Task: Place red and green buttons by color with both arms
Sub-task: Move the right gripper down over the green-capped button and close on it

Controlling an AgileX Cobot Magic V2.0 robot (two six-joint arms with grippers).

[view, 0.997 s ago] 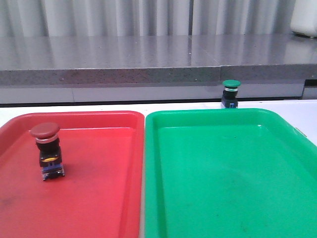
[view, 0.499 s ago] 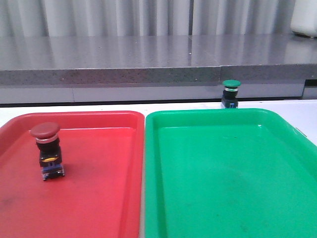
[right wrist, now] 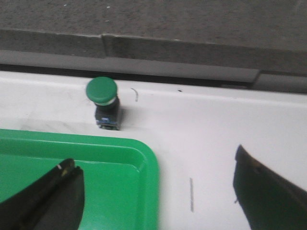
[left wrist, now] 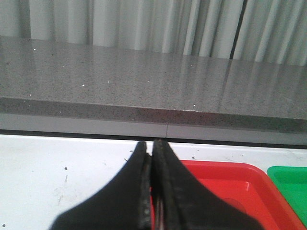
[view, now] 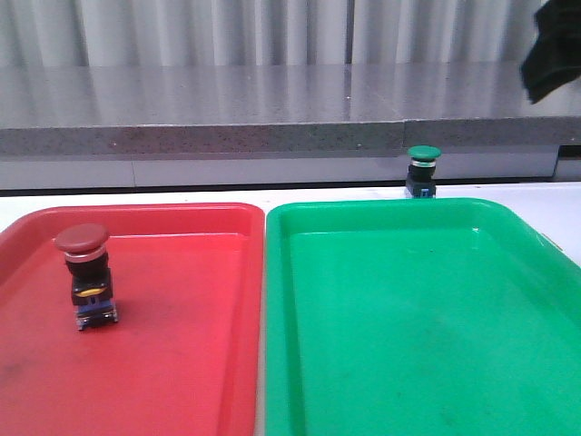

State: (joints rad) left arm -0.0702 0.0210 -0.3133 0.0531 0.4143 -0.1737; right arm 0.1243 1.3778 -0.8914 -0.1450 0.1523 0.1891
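Item, red tray: lying nearest on the left, carrying the red button, which is standing upright on its black-and-blue block in the tray's left part.

Item, green tray: lying just beside the red tray on the right, edges nearly touching.

Item, left gripper: hanging over the white table by the red tray's far corner, fingers pressed together with nothing between them.

Item, right gripper: hovering over the green tray's far right corner, fingers spread wide and holding nothing.

Item, green button: standing upright on the table just beyond the green tray's far rim, outside it.

Item, grey ledge: running across the back, curtain hanging behind.
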